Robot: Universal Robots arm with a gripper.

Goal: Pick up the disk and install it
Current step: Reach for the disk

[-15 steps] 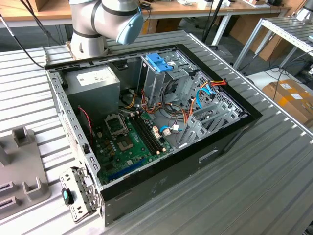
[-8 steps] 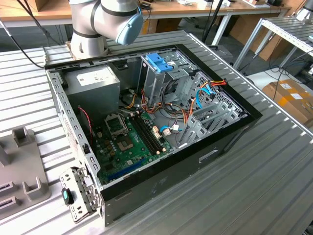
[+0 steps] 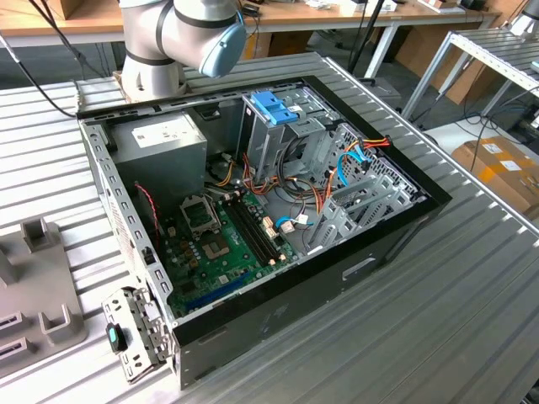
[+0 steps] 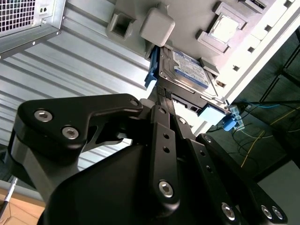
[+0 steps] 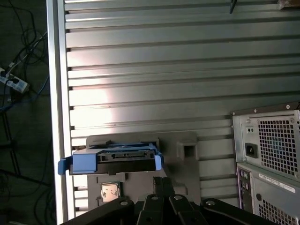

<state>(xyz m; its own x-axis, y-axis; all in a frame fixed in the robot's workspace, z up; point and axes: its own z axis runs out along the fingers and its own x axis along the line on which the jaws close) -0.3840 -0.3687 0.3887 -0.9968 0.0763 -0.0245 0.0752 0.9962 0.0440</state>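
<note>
The gripper [image 4: 164,96], fingers pressed together and holding nothing, hovers just beside the disk [image 4: 187,70], which sits in a grey holder [image 4: 157,26] at the ribbed worktop's [image 5: 164,70] edge, apart from the open computer case [image 3: 269,210].

The hand [image 4: 163,102] covers neither end of the disk [image 4: 188,67].
</note>
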